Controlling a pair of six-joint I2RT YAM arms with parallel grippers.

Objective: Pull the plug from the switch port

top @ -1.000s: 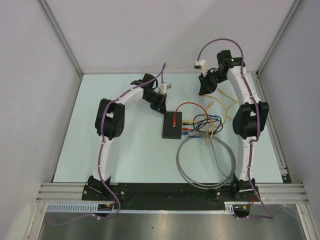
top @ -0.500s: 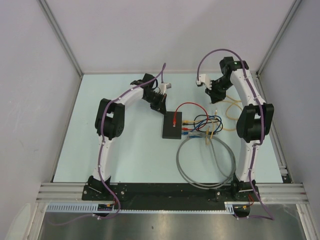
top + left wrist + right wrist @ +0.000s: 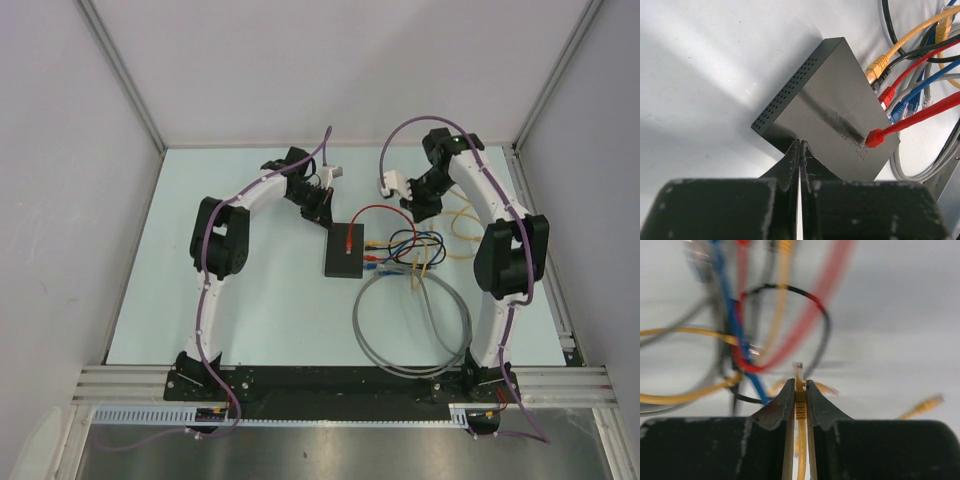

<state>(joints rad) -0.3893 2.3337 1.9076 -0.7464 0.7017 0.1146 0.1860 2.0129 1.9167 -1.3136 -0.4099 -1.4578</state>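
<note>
Switch (image 3: 344,252): lies flat near the middle of the table (image 3: 250,290), cables (image 3: 418,248) on its right side.
Left gripper (image 3: 800,149): fingers pressed together, holding nothing, tips at one corner of the switch.
Right gripper (image 3: 799,390): narrow, clamped on a yellow plug (image 3: 799,371), apart from the switch.
Red plug (image 3: 874,138): lies on top of the switch.
</note>
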